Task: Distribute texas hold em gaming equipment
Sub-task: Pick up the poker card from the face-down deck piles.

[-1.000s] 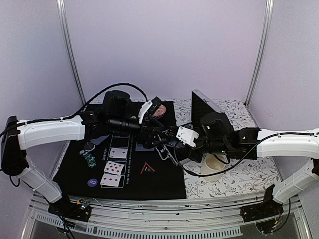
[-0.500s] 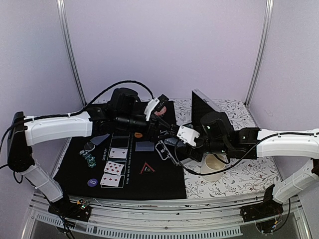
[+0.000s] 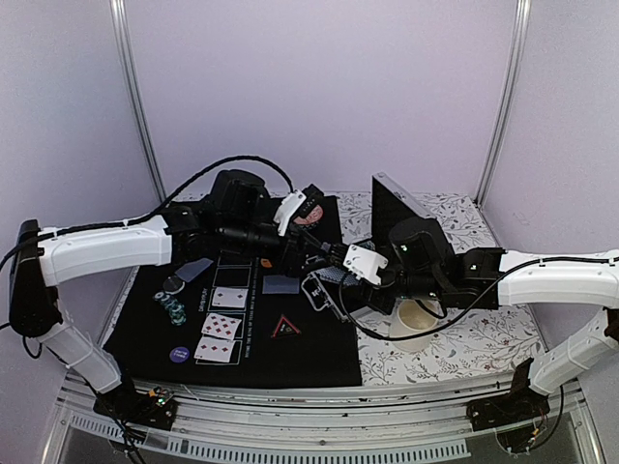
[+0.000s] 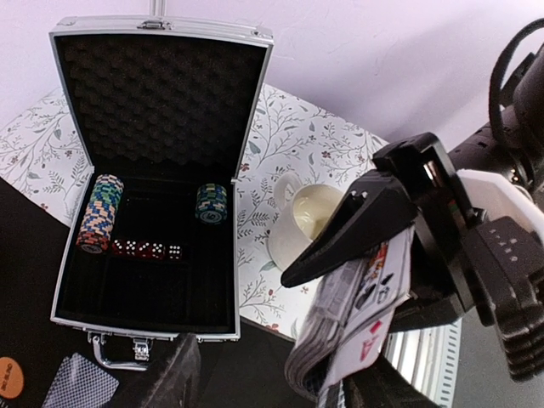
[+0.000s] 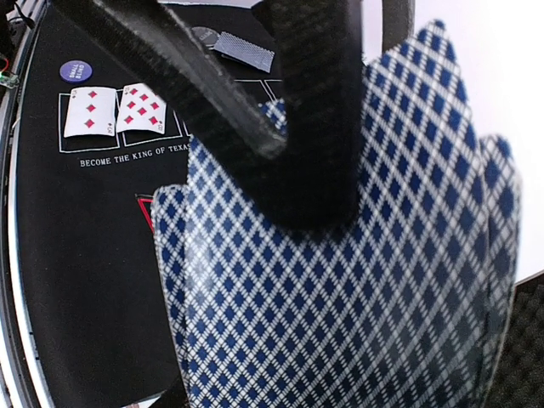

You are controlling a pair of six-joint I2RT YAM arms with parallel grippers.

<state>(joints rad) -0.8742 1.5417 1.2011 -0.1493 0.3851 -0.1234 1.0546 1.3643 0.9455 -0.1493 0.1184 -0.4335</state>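
Observation:
My right gripper (image 3: 336,281) is shut on a deck of grey-blue-backed cards (image 3: 332,275) held above the black mat's (image 3: 319,362) right edge. The deck fills the right wrist view (image 5: 340,280). In the left wrist view the deck (image 4: 357,314) shows an ace face. My left gripper (image 3: 322,253) is open, and its fingers (image 4: 174,382) straddle the deck's lower end. On the mat lie face-up cards (image 3: 221,325), a face-down card (image 3: 281,284), a chip stack (image 3: 174,309), a purple disc (image 3: 179,355), an orange disc (image 3: 266,262) and the red triangle (image 3: 285,328).
An open metal case (image 4: 242,170) holding chip stacks (image 4: 99,212) and dice (image 4: 144,249) stands on the floral cloth behind the right arm. A white cup (image 3: 416,319) sits by the right wrist. A red patterned bowl (image 3: 308,215) is at the mat's far edge.
My left gripper has shifted only a little, staying raised by the deck. The right arm with the deck has barely moved.

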